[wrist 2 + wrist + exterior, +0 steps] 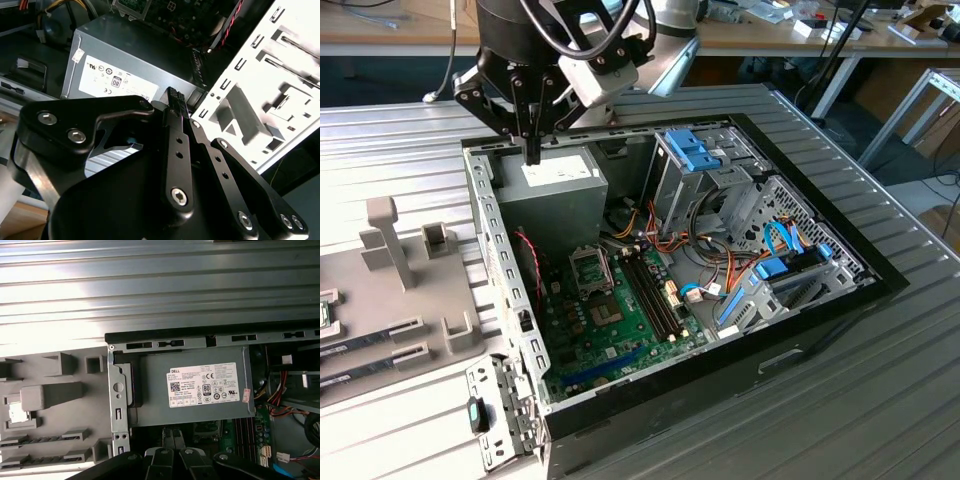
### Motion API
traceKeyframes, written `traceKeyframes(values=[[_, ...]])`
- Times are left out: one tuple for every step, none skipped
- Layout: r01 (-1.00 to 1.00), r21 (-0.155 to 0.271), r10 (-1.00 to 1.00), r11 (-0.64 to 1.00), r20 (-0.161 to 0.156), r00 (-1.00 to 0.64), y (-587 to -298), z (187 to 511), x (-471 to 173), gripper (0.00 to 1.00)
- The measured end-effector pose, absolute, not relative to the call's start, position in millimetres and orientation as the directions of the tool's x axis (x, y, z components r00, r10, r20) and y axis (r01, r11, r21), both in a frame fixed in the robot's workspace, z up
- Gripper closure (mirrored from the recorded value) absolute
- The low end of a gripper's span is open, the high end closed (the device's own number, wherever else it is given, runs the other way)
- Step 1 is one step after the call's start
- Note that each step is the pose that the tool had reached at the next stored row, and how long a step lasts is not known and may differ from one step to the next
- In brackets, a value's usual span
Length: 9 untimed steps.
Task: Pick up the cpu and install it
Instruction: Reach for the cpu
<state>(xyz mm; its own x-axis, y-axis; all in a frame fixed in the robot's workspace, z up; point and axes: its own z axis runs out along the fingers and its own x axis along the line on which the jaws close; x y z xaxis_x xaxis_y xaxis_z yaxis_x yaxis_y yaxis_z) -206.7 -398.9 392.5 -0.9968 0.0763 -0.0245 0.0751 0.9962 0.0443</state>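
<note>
Presently the gripper (532,152), fingers together, hangs over the power supply (555,195); the cpu (325,311), at its five o'clock in the exterior view, is likely light and fragile: grip its edges.

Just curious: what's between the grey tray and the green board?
The case's metal side wall, seen in the exterior view, stands between tray and board.

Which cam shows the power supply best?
First wrist view: the power supply faces the camera, label whole. Exterior view: slanted, and the hand overlaps it. Second wrist view: angled, partly behind the hand.
</note>
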Motion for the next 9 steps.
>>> traceKeyframes(values=[[0.075,0.044,0.076,0.996,-0.024,-0.997,-398.9,392.5,-207.0,0.89],[0.075,0.044,0.076,0.996,-0.024,-0.997,-398.9,392.5,-207.2,0.89],[0.075,0.044,0.076,0.996,-0.024,-0.997,-398.9,392.5,-207.3,0.89],[0.075,0.044,0.076,0.996,-0.024,-0.997,-398.9,392.5,-207.4,0.89],[0.075,0.044,0.076,0.996,-0.024,-0.997,-398.9,392.5,-207.5,0.89],[0.075,0.044,0.076,0.996,-0.024,-0.997,-398.9,392.5,-207.7,0.89],[0.075,0.044,0.076,0.996,-0.024,-0.997,-398.9,392.5,-208.1,0.89],[0.075,0.044,0.076,0.996,-0.024,-0.997,-398.9,392.5,-208.2,0.89],[0.075,0.044,0.076,0.996,-0.024,-0.997,-398.9,392.5,-208.6,0.89]])
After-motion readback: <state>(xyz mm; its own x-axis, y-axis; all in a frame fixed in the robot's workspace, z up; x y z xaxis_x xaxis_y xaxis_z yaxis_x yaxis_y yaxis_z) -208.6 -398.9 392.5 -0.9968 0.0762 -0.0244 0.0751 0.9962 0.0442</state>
